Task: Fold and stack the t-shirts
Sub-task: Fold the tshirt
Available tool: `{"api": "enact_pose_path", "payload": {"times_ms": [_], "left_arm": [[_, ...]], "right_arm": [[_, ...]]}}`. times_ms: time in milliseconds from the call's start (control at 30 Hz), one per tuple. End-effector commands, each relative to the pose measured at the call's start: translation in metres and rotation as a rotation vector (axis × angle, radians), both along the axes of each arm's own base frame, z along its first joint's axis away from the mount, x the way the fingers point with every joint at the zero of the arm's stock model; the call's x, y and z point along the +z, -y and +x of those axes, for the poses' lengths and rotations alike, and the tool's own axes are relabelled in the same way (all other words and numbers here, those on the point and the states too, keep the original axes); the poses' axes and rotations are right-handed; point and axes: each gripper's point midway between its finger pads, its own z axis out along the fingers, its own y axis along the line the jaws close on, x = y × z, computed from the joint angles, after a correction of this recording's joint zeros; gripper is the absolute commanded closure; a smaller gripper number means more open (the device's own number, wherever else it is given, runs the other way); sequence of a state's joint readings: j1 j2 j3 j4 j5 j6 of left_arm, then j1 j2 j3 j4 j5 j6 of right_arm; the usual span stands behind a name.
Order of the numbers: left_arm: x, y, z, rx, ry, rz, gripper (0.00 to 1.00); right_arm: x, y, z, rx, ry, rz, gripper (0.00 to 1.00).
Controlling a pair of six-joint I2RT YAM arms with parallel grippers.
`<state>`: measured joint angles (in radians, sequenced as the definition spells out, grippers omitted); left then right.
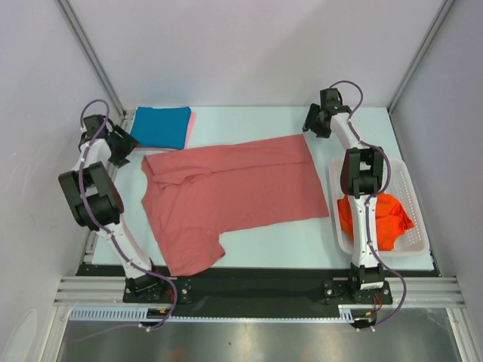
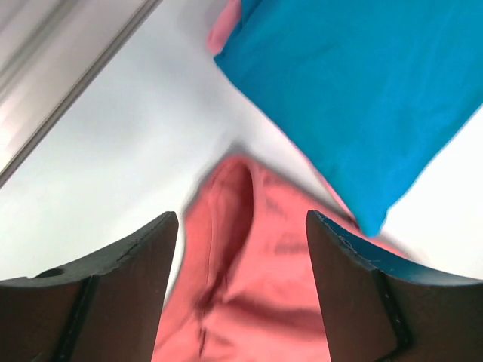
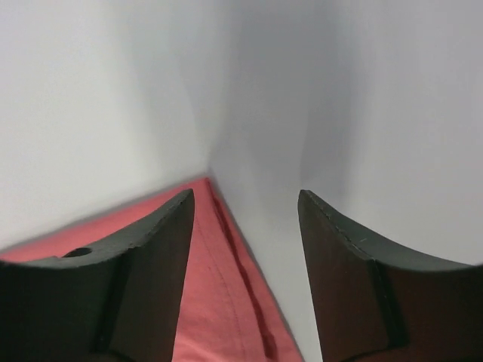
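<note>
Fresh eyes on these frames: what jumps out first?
The salmon-red t-shirt lies sprawled, rumpled, across mid-table. A folded teal t-shirt sits far left; orange-red shirts lie in the white basket at right. The left gripper and right gripper hang open at the big shirt's far corners.

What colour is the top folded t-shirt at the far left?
The top folded t-shirt is teal-blue, best seen in the left wrist view.
</note>
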<state>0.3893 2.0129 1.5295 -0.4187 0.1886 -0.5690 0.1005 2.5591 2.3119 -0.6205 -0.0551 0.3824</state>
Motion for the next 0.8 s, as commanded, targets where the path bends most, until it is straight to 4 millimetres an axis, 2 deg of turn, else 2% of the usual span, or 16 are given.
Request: {"api": "enact_pose_path", "payload": {"times_ms": [0, 33, 67, 167, 200, 233, 267, 300, 333, 400, 433, 533, 567, 600, 700, 767], "left_arm": [[0.057, -0.003, -0.023, 0.005, 0.036, 0.133, 0.25], [0.052, 0.002, -0.032, 0.003, 0.013, 0.136, 0.26], [0.068, 0.006, -0.039, 0.007, 0.041, 0.149, 0.27], [0.058, 0.027, -0.060, -0.008, 0.017, 0.128, 0.29], [0.064, 0.035, -0.065, -0.017, 0.033, 0.125, 0.30], [0.052, 0.044, -0.074, -0.032, 0.012, 0.100, 0.31], [0.051, 0.050, -0.075, -0.046, 0.020, 0.085, 0.32], [0.044, 0.065, -0.078, -0.090, 0.019, 0.052, 0.37], [0.043, 0.071, -0.077, -0.112, 0.023, 0.044, 0.42], [0.041, 0.080, -0.073, -0.152, 0.035, 0.032, 0.46], [0.038, 0.088, -0.070, -0.188, 0.042, 0.001, 0.48], [0.038, 0.097, -0.057, -0.238, 0.070, -0.020, 0.53], [0.039, 0.100, -0.053, -0.257, 0.083, -0.021, 0.54], [0.038, 0.103, -0.050, -0.266, 0.082, -0.023, 0.56], [0.032, 0.102, -0.044, -0.261, 0.074, -0.030, 0.57], [0.030, 0.101, -0.041, -0.258, 0.078, -0.032, 0.57]], "right_arm": [[0.067, 0.002, -0.009, 0.015, 0.061, -0.112, 0.35], [0.075, -0.003, -0.016, 0.023, 0.058, -0.126, 0.34], [0.088, -0.007, -0.019, 0.031, 0.075, -0.134, 0.32], [0.103, -0.049, -0.039, 0.102, 0.070, -0.116, 0.34], [0.111, -0.065, -0.048, 0.117, 0.071, -0.086, 0.35], [0.115, -0.094, -0.056, 0.165, 0.080, -0.059, 0.37], [0.127, -0.122, -0.068, 0.224, 0.093, -0.001, 0.42], [0.125, -0.144, -0.075, 0.258, 0.099, 0.037, 0.45], [0.127, -0.185, -0.094, 0.336, 0.102, 0.070, 0.48], [0.131, -0.236, -0.115, 0.463, 0.130, 0.153, 0.55], [0.131, -0.277, -0.138, 0.546, 0.131, 0.181, 0.58], [0.128, -0.332, -0.159, 0.644, 0.158, 0.247, 0.73], [0.126, -0.356, -0.174, 0.687, 0.156, 0.273, 0.81], [0.127, -0.372, -0.176, 0.716, 0.183, 0.304, 0.83], [0.111, -0.410, -0.189, 0.785, 0.171, 0.347, 0.86], [0.099, -0.424, -0.188, 0.800, 0.172, 0.357, 0.86]]}}
